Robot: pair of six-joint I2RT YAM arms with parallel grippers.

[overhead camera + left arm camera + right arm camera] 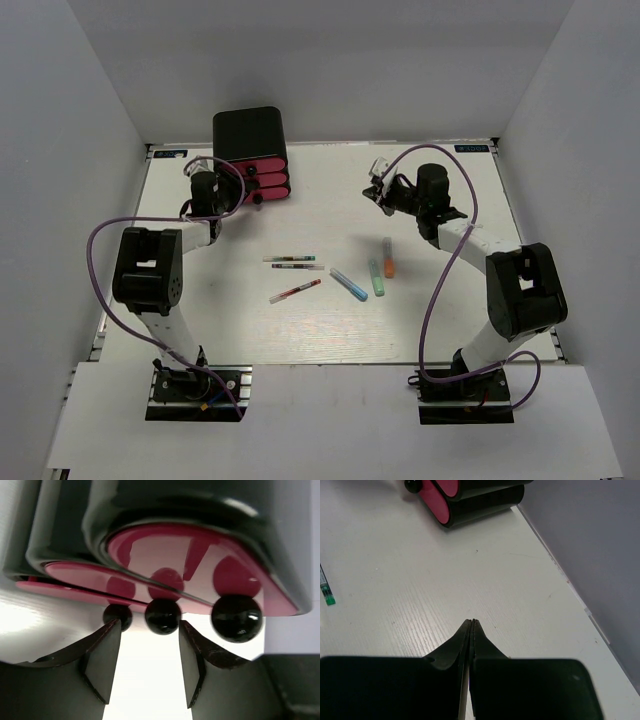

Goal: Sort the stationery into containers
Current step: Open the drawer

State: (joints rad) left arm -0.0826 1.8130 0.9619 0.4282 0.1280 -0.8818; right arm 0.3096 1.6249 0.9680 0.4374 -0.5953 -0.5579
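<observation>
- White, faintly grained table [330,330] and plain grey walls are framing the scene; the glossy black cabinet [250,135] is sitting near the far left corner.
- Left hand [149,650] is hovering right before its pink drawers [200,565], fingers parted, gripping nothing; the round middle knob [163,616] is lying just ahead, between the fingertips.
- Right hand [471,625] is pressed closed and empty.
- Thin pens [293,262] and stubby markers [377,277] are lying mid-table, well apart from both hands.
- Left arm is standing nearer, so I am judging that pulling the drawer is its job.

Black cabinet [250,130], three pink knobbed drawers [265,181], far left. Three pens [293,259], blue, green, orange markers [377,278] flat mid-table.
</observation>
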